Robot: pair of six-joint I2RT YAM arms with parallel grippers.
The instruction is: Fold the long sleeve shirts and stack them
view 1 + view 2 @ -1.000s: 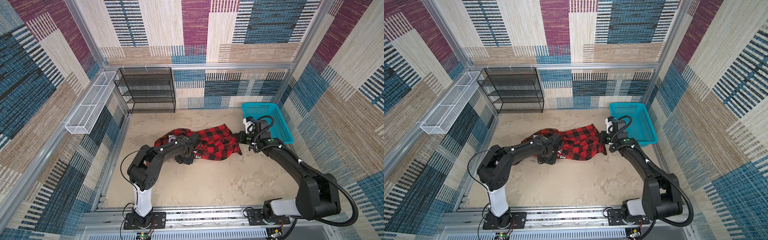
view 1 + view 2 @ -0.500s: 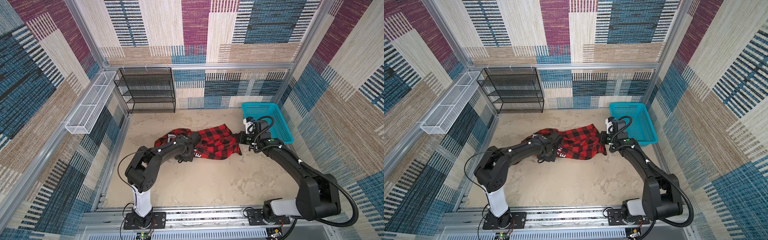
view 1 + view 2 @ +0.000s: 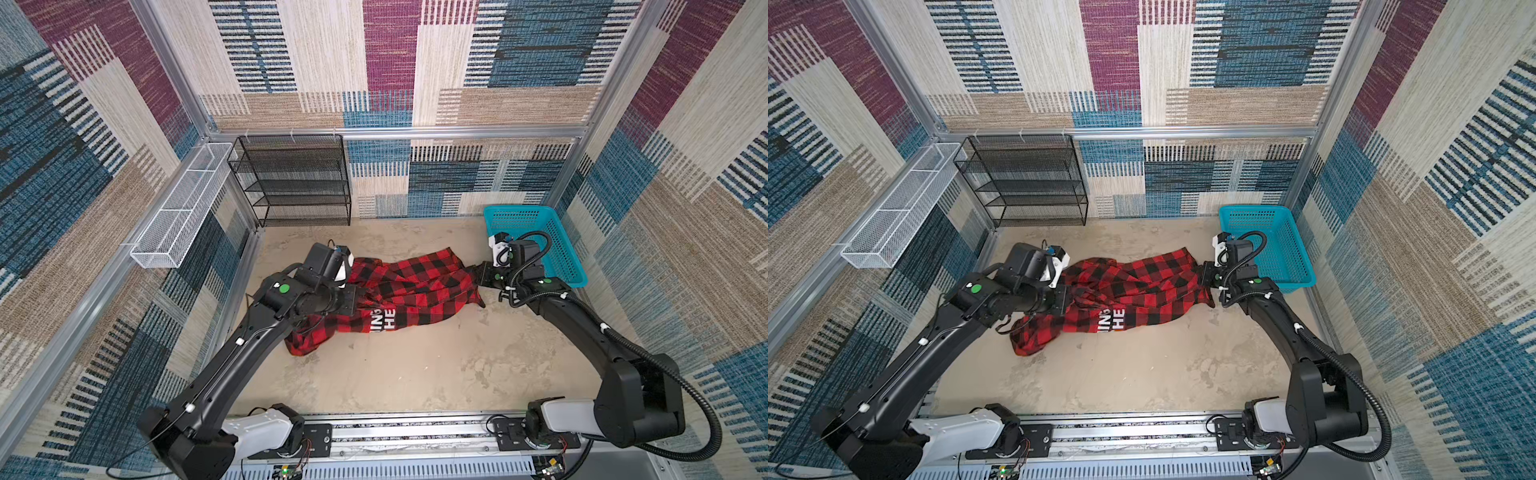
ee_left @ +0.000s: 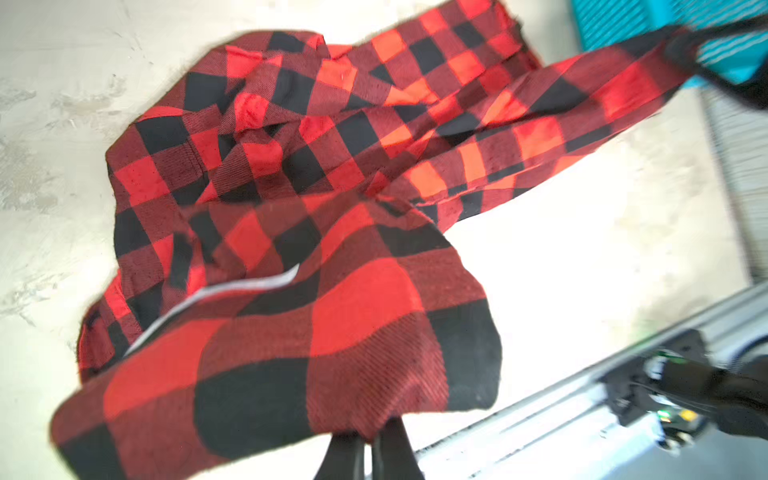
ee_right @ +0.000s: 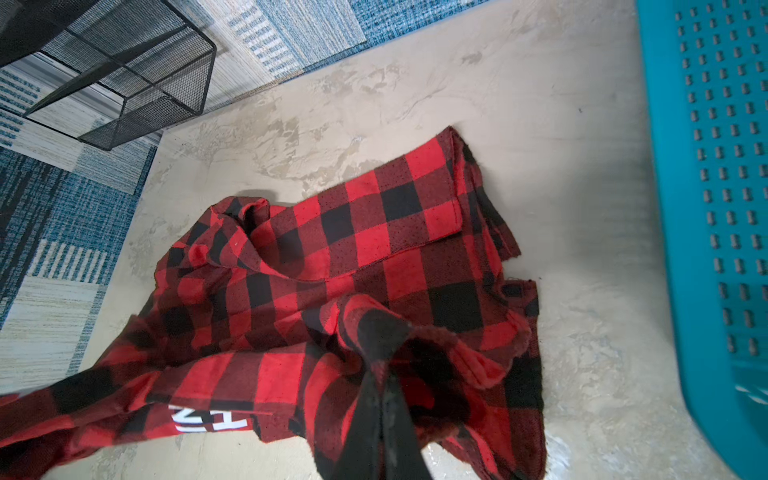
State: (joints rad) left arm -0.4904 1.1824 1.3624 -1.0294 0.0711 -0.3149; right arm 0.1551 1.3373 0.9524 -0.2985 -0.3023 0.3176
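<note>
Red-and-black buffalo-check flannel long sleeve shirt (image 3: 419,286): bunched on the mottled beige worktop (image 3: 415,374), strung between the two claws. Left claw (image 3: 353,298) clamped shut on one end of the cloth. Right claw (image 3: 478,277) pinched shut on the opposite end, with a teal perforated plastic basket (image 3: 517,208) just behind it. Long axis runs claw to claw. White block lettering (image 3: 382,320) sits nearer the left claw, on the arm-base side. Collar end or hem end: cannot tell. Step, by my reading: spreading flat, ahead of any fold. Next calls for drawing the claws apart evenly, so the slack lobe under the left claw opens.
</note>
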